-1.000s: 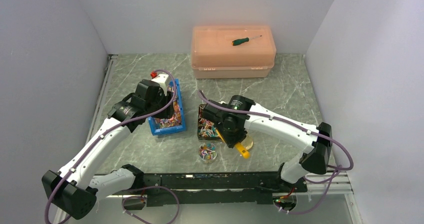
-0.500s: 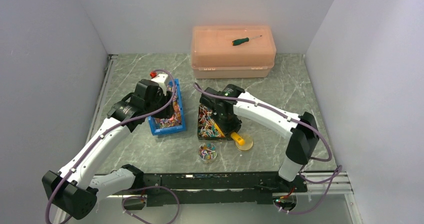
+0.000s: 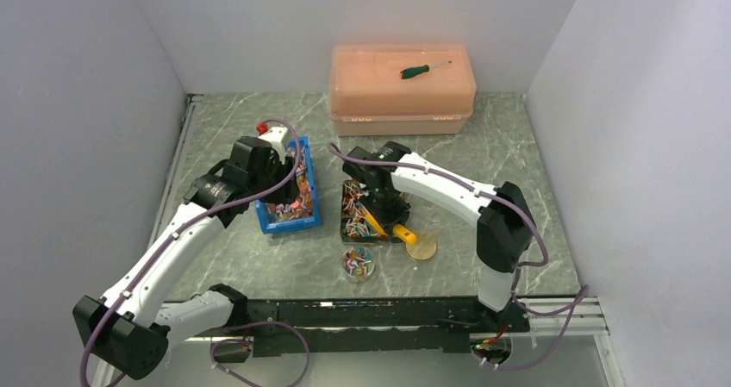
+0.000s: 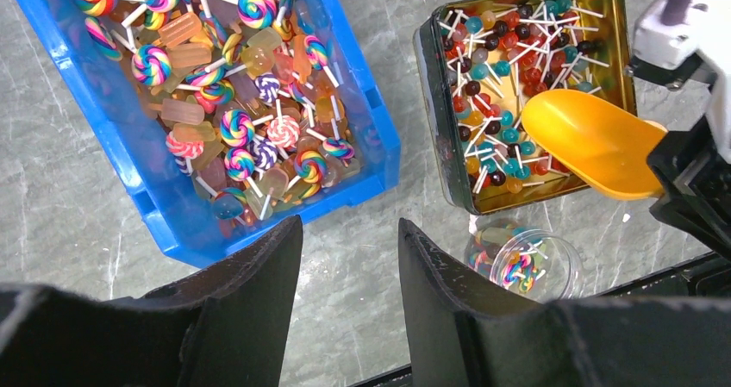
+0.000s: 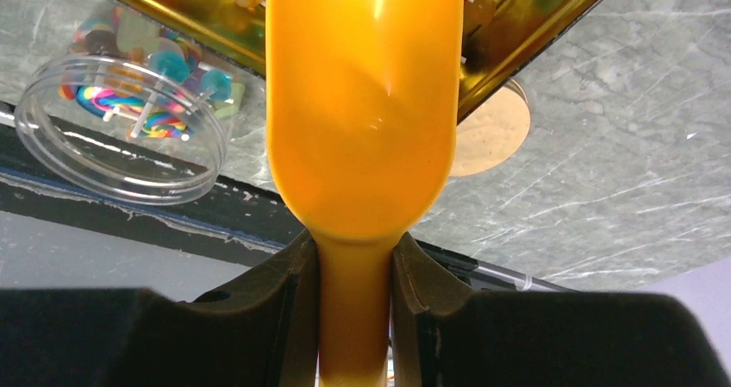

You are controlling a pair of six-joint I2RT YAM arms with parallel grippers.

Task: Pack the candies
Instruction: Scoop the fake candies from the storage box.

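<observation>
The candies are small lollipops on white sticks. Swirled ones fill a blue bin, and round ball ones fill a gold tin. My right gripper is shut on the handle of an orange scoop, whose bowl hangs over the tin's near end and looks empty. A clear round jar holding a few candies stands in front of the tin. My left gripper is open and empty above the bin's near corner.
A round tan lid lies flat to the right of the jar. A peach storage box stands at the back with a green-handled screwdriver on top. White walls close in both sides. The black base rail runs along the near edge.
My right gripper has carried the scoop down and a little away, over the gold tin. The left arm has hardly moved.
</observation>
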